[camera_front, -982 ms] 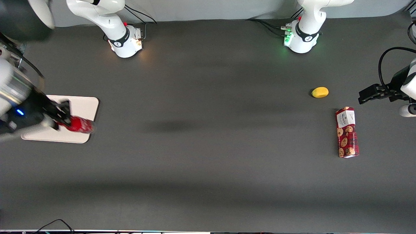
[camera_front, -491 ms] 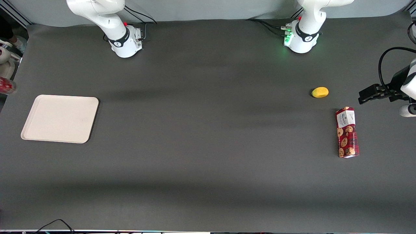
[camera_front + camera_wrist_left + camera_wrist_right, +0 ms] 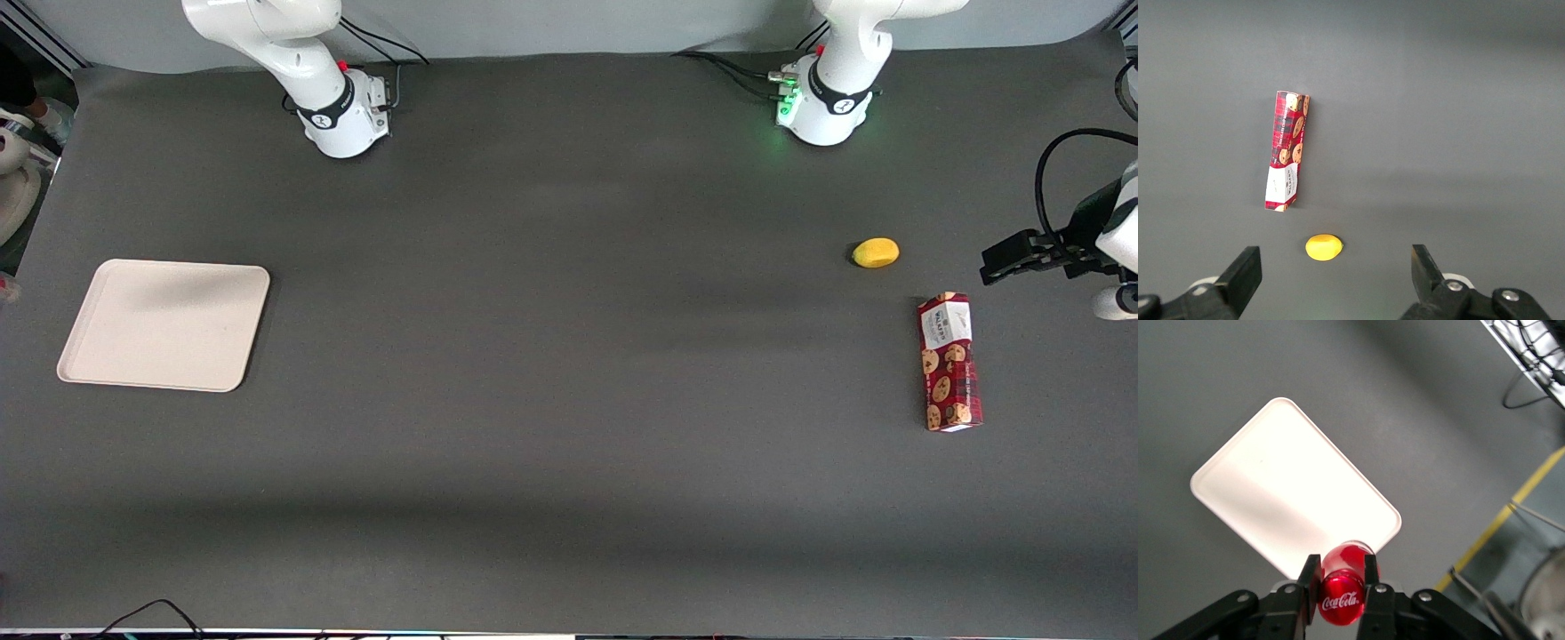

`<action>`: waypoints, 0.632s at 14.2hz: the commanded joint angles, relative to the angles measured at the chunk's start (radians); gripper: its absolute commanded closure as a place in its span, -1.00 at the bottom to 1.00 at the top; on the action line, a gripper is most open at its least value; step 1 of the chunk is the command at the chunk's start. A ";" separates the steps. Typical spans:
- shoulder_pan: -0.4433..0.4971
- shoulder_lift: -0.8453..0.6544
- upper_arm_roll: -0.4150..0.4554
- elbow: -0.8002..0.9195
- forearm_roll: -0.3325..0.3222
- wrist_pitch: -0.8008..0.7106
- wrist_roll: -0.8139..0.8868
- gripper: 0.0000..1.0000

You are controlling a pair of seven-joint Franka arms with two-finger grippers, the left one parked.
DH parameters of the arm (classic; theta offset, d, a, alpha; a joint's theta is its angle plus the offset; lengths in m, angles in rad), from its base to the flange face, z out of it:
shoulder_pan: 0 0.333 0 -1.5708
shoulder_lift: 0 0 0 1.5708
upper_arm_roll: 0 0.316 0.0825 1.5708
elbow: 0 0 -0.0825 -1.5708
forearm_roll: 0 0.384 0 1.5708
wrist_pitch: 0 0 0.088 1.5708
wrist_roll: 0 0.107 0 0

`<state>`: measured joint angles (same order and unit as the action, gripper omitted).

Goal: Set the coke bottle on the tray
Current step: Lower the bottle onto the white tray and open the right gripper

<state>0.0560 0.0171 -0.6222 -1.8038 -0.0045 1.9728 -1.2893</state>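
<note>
In the right wrist view my gripper (image 3: 1341, 577) is shut on the coke bottle (image 3: 1342, 595), a small red bottle with white script, held between the two fingers. It hangs well above the table, off beyond one short side of the cream-beige tray (image 3: 1291, 500). In the front view the tray (image 3: 164, 324) lies bare at the working arm's end of the table. The gripper is past that view's edge, so only the tip of the bottle (image 3: 13, 178) shows there.
A red cookie box (image 3: 949, 363) and a small yellow fruit (image 3: 876, 252) lie toward the parked arm's end, and also show in the left wrist view, box (image 3: 1286, 150) and fruit (image 3: 1323, 247). The table edge, floor and a yellow line (image 3: 1531, 487) lie close to the tray.
One second ago the gripper held the bottle over the tray's edge in the front view. Since then it has swung off past the table's end, almost out of that view, with the bottle in it.
</note>
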 commanded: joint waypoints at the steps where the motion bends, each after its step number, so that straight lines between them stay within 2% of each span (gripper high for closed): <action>1: 0.006 -0.036 -0.040 -0.199 0.139 0.179 -0.111 1.00; 3: -0.011 0.003 -0.051 -0.255 0.272 0.244 -0.252 1.00; 4: -0.013 0.039 -0.069 -0.253 0.306 0.248 -0.298 1.00; 7: -0.028 0.083 -0.108 -0.258 0.328 0.271 -0.363 1.00; 9: -0.042 0.139 -0.116 -0.261 0.455 0.285 -0.489 1.00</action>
<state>0.0244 0.1132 -0.7250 -2.0717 0.3389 2.2399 -1.6515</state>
